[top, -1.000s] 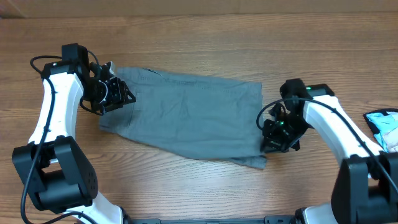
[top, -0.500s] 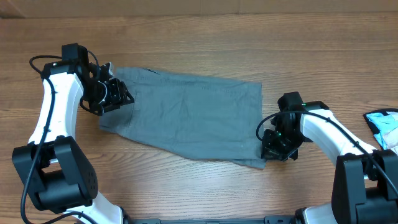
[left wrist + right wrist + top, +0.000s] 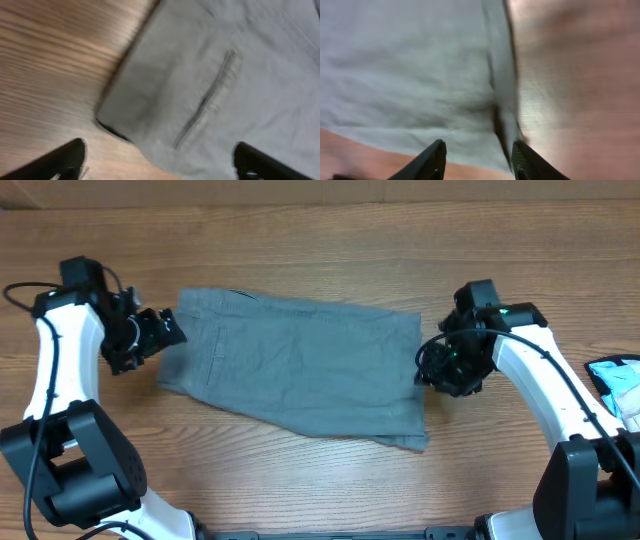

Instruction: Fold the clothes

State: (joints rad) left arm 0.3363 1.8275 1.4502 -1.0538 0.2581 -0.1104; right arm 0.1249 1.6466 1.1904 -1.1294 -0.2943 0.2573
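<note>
shorts [image 3: 300,375]: plain mid-grey | table [image 3: 300,240]: brown wood grain | bundle [image 3: 618,383]: pale blue and white

Shorts [image 3: 300,370]: matt mid-grey woven cloth, lightly creased, seams stitched. Table [image 3: 320,250]: smooth wood-grain surface with a faint sheen. Arm casings [image 3: 60,370]: smooth white plastic, black joints.
</note>
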